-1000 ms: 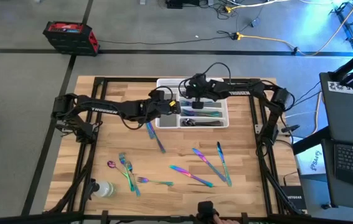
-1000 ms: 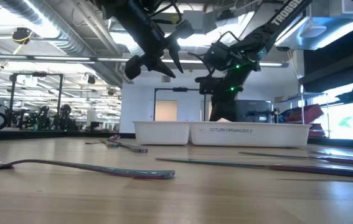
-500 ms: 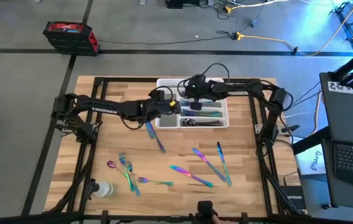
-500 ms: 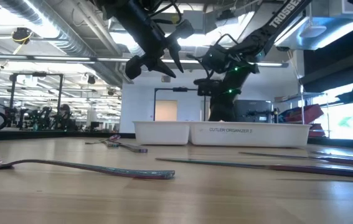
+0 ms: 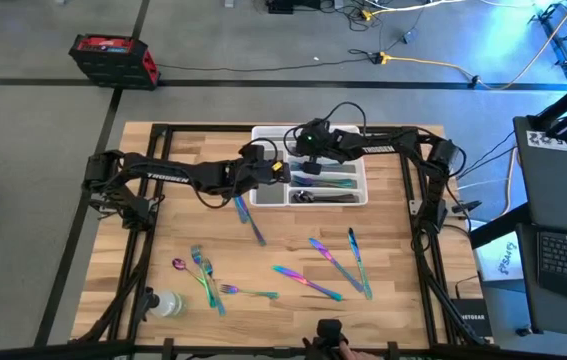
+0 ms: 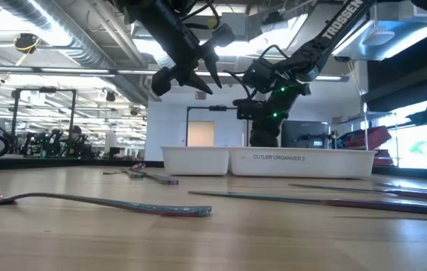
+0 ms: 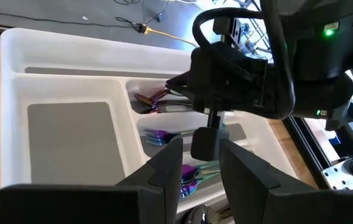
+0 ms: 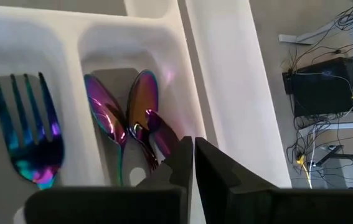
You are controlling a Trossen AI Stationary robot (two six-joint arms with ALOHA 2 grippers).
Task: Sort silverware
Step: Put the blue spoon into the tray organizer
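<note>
In the high view the white tray (image 5: pixel 259 195) sits at upper centre of the wooden table (image 5: pixel 143 230); both arms meet over it; the right gripper (image 8: pixel 193 163) hangs above a compartment holding spoons (image 8: pixel 123 115) beside a fork (image 8: pixel 30 134), its fingers pressed together and holding nothing; the left gripper (image 7: pixel 200 163) hovers at the tray's left end, fingers narrowly parted and empty; loose silverware (image 5: pixel 323 262) lies scattered across the lower half of the table; a clear bottle (image 5: pixel 166 303) lies at lower left.
</note>
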